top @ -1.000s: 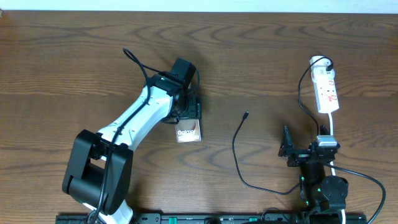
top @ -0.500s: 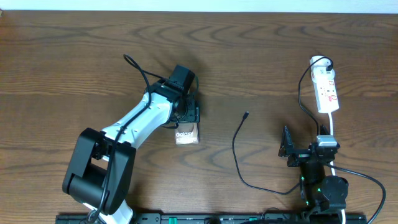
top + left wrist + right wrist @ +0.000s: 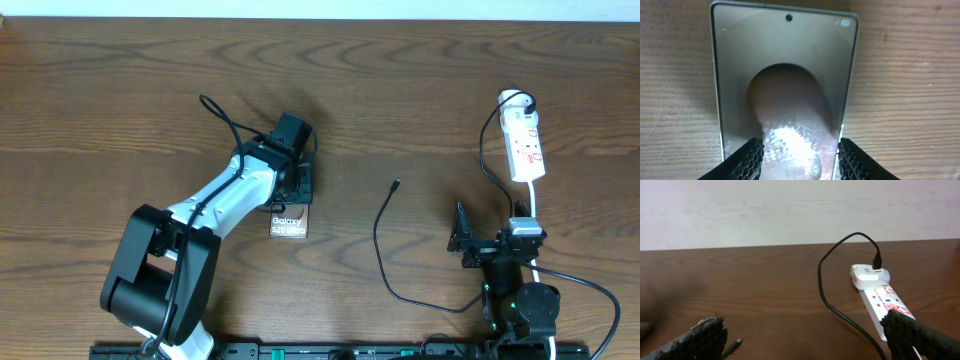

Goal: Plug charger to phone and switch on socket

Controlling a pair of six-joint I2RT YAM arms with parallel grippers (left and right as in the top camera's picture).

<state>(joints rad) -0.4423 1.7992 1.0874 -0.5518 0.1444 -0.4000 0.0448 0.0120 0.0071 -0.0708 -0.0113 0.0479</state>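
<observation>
The phone (image 3: pixel 288 223), bronze-brown with white "Galaxy" lettering, lies on the table left of centre. My left gripper (image 3: pixel 292 200) is part open on its far end. In the left wrist view the phone (image 3: pixel 785 75) fills the frame, and the left gripper's (image 3: pixel 800 157) fingers show at the bottom. The charger's thin black cable (image 3: pixel 378 240) curls mid-table and ends in its tip (image 3: pixel 397 184), about a phone's length right of the phone. The white socket (image 3: pixel 525 145) lies at the right. My right gripper (image 3: pixel 480 245) is open and empty below the socket. Its wrist view shows the gripper (image 3: pixel 805 340), the tip (image 3: pixel 732 344) and the socket (image 3: pixel 885 300).
A white adapter with a black plug (image 3: pixel 515 100) sits at the socket's far end. The socket's white cord (image 3: pixel 535 200) runs down to the right arm's base. A black rail (image 3: pixel 320 350) lines the front edge. A pale wall (image 3: pixel 790 210) stands behind the table.
My left gripper has drawn the phone a little left and toward the front and turned it nearly square to the table edge. The right arm, charger and socket have not moved.
</observation>
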